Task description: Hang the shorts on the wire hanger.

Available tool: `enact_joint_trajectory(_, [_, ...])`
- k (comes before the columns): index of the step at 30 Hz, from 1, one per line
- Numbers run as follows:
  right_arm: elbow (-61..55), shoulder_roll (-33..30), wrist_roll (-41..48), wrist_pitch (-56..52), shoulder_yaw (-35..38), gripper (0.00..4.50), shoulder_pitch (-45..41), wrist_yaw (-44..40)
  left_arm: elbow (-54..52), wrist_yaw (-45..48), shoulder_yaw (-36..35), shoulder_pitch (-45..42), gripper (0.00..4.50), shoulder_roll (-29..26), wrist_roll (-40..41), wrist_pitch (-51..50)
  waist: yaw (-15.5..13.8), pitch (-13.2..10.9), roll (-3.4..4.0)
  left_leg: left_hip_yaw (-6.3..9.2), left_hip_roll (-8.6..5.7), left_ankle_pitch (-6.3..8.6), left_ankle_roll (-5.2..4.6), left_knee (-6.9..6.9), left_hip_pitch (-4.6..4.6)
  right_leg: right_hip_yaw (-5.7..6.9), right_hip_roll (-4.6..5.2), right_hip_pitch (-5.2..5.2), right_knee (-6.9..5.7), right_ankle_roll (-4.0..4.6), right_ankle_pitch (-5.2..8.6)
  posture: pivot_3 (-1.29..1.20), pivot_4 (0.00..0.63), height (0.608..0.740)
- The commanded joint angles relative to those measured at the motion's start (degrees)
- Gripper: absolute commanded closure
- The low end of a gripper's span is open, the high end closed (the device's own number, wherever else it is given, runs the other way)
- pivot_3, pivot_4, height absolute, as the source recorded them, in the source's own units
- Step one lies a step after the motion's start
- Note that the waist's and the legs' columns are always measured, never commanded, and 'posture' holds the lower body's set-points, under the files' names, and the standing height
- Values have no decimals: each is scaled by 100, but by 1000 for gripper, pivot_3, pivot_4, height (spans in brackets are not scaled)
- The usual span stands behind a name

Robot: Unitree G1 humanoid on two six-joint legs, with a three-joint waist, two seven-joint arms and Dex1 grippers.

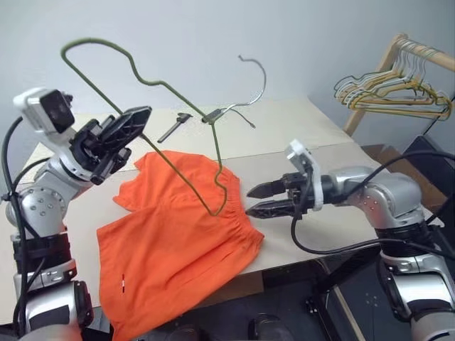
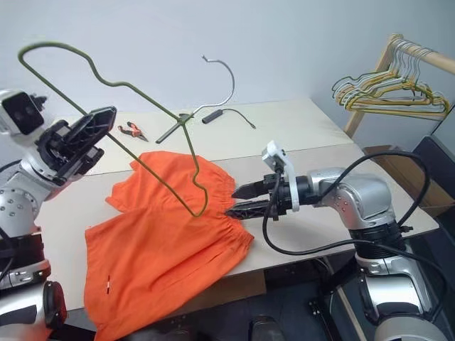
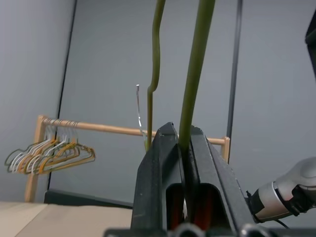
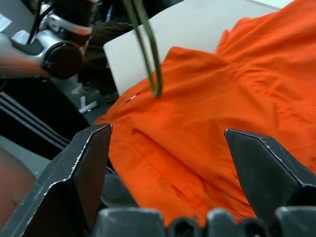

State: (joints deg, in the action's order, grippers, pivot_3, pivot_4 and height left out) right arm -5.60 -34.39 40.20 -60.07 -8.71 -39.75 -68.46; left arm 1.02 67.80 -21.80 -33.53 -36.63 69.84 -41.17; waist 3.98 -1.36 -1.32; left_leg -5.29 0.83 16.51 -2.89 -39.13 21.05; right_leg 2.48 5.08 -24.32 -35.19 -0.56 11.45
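Orange shorts [image 1: 178, 241] lay mid-frame; the spread right gripper [image 1: 260, 198] pinched nothing, while the left gripper [image 1: 131, 128] clamped the wire hanger [image 1: 170, 89] steady.

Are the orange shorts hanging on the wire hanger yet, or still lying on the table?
Still on the table. The shorts lie spread flat, one edge drooping over the front; the wire hanger is lifted, its low corner just above them.

A pale desk [image 1: 298, 135] carries a dark-handled tool [image 1: 175, 126] and red-handled pliers [image 2: 133, 130] on its far side, beyond the left claw [image 1: 131, 121], while a wooden rack [image 1: 370, 78] with a bunch of yellow, green and white hangers [image 1: 391, 92] stands well beyond the right claw [image 1: 261, 198].
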Motion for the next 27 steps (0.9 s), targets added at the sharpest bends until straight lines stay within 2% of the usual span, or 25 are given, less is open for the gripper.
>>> enact_joint_trajectory(1, [94,422,322,-347,76,259,-397,247,39,138,-114,-202,4500,40,-29,129,26,0,0,-3,0,0,1,0,1,-4,0,-2,0,-2,-1,-84,0,740])
enact_joint_trajectory(7, [290,1065,278,-353,158,259,-552,744,6,43,-138,-169,4500,226,-6,110,-10,0,0,-3,0,-3,6,-1,5,-2,4,-6,-1,-3,-4,-85,0,740])
enact_joint_trajectory(16, [163,1234,413,-407,123,259,-514,719,-83,-39,-183,-142,4500,394,-16,167,5,0,0,-9,-4,-3,8,-15,12,-5,11,-5,4,-15,-11,-90,0,740])
enact_joint_trajectory(20, [252,1309,433,-419,189,1103,-561,822,-64,-32,-145,-150,4500,406,-59,166,6,0,0,-8,-3,-3,8,-15,11,-4,9,-5,1,-14,-11,-90,0,740])
enact_joint_trajectory(27, [369,1370,446,-399,207,3554,-589,988,17,26,-195,-94,4500,401,-113,188,8,0,0,-8,-3,-3,7,-15,11,-4,10,-5,0,-14,-11,-92,0,740])
